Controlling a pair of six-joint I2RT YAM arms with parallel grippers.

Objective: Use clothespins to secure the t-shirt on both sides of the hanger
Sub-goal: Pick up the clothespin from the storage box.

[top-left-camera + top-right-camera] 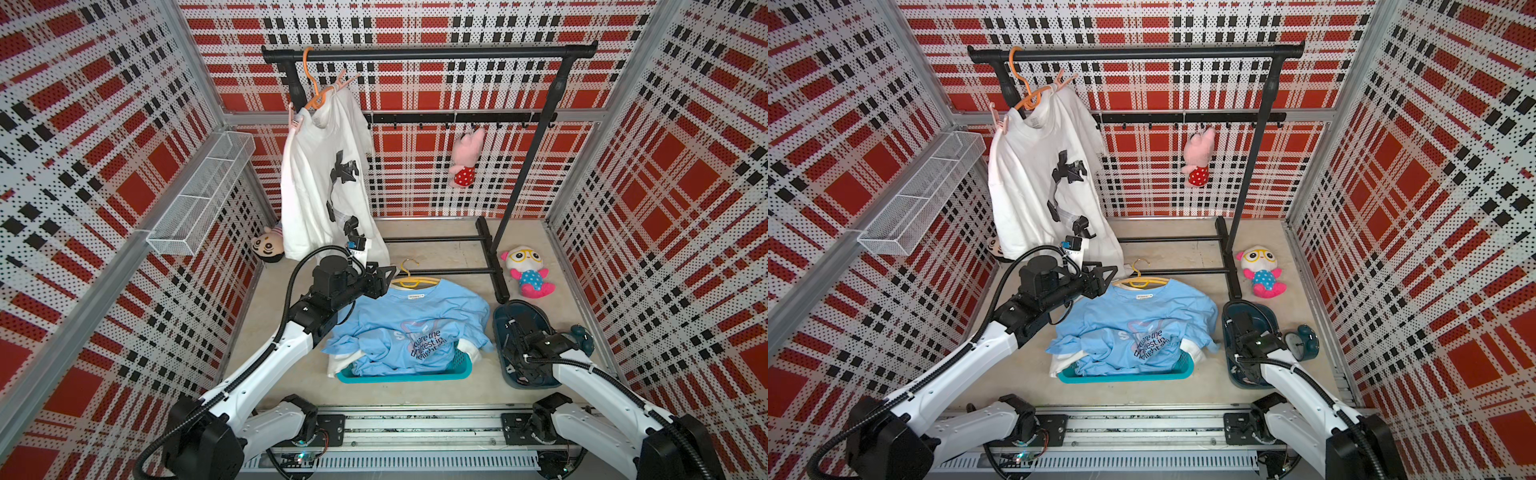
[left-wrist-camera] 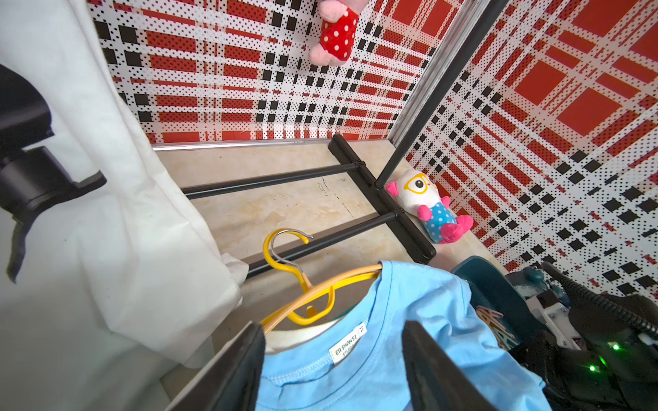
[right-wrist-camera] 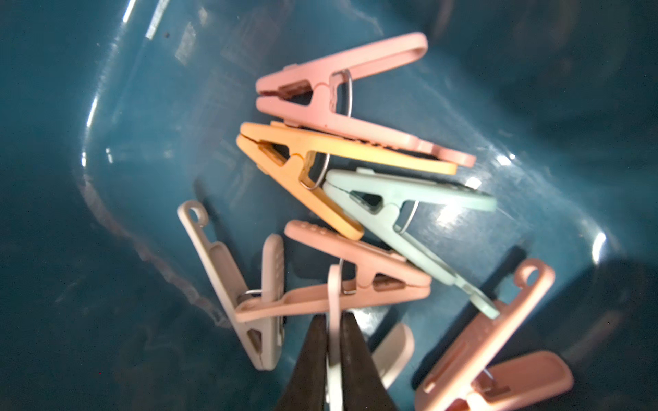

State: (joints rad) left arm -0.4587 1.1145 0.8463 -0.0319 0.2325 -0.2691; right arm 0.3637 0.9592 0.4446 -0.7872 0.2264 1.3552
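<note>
A light blue t-shirt (image 1: pixel 399 316) on a yellow hanger (image 1: pixel 411 278) lies across a teal basket on the floor. My left gripper (image 2: pixel 333 329) hovers open over the shirt's collar, one finger on each side of the label, holding nothing. Several clothespins lie in a dark teal bin (image 3: pixel 142 142), among them a pink (image 3: pixel 338 96), an orange (image 3: pixel 320 153) and a mint one (image 3: pixel 409 210). My right gripper (image 3: pixel 334 318) is down in that bin, shut on a pale clothespin (image 3: pixel 334 284) standing on edge between its fingers.
A white t-shirt (image 1: pixel 320 178) hangs on an orange hanger (image 1: pixel 309 83) from the black rack (image 1: pixel 428 53), with a pink peg at each shoulder. Plush toys sit by the rack's foot (image 1: pixel 528 272) and hang on the back rail (image 1: pixel 467 160). A clock (image 1: pixel 1302 340) stands beside the bin.
</note>
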